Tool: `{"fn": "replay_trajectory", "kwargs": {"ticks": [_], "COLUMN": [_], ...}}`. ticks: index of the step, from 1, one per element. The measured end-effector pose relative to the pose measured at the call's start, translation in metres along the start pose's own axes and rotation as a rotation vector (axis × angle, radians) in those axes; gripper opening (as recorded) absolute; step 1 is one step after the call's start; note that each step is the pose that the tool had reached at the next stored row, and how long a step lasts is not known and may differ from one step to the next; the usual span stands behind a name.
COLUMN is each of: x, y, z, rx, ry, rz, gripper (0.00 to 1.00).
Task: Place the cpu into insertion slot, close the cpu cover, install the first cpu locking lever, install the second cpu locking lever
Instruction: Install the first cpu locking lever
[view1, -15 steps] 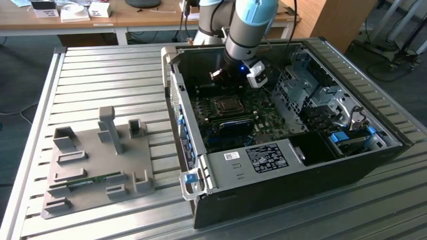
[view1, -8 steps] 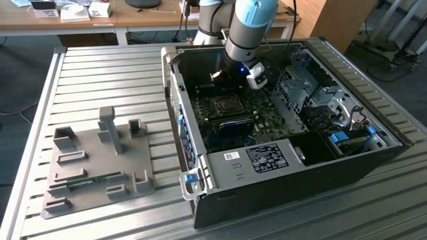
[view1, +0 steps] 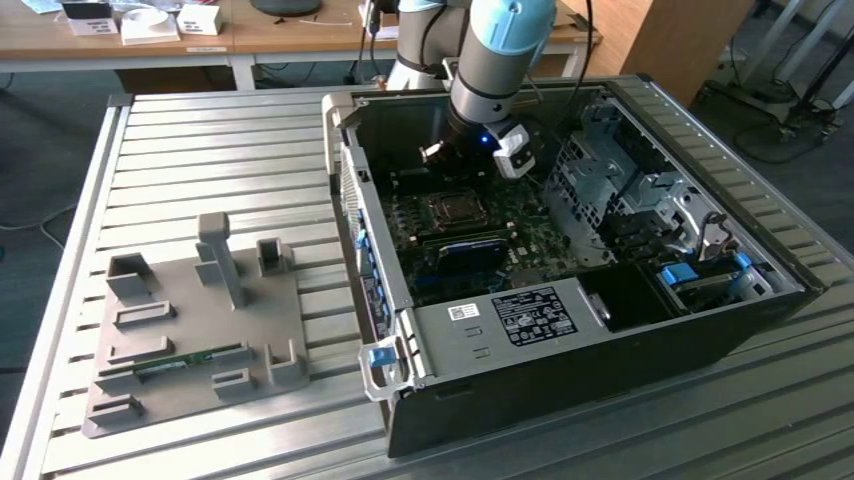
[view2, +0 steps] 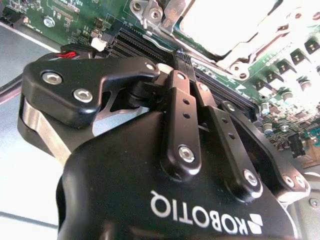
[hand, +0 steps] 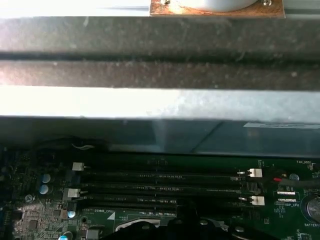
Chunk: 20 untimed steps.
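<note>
You have the gripper down inside the open computer case on the slatted desk; in the second wrist view its fingers are narrow, the tips drawn together; they hang over the long black memory slots, just beside the socket; its centre glares white inside the silvery metal frame; whether that frame is down, you cannot tell.

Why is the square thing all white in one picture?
Second wrist view: glare washes the slot out to white. First wrist view: a bright band on the case wall, the board below dim. Exterior view: even light, darker inside the case.
</note>
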<state>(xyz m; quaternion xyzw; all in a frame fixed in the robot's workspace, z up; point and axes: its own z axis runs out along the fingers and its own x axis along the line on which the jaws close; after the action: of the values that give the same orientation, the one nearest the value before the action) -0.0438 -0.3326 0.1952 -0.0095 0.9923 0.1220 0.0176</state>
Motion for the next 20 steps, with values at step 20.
{"fn": "replay_trajectory", "kwargs": {"ticks": [20], "x": [0.0], "y": [-0.0011], "z": [-0.0008], "rx": [0.0247], "ry": [0.0008], "rz": [-0.001], "gripper": [0.11]}}
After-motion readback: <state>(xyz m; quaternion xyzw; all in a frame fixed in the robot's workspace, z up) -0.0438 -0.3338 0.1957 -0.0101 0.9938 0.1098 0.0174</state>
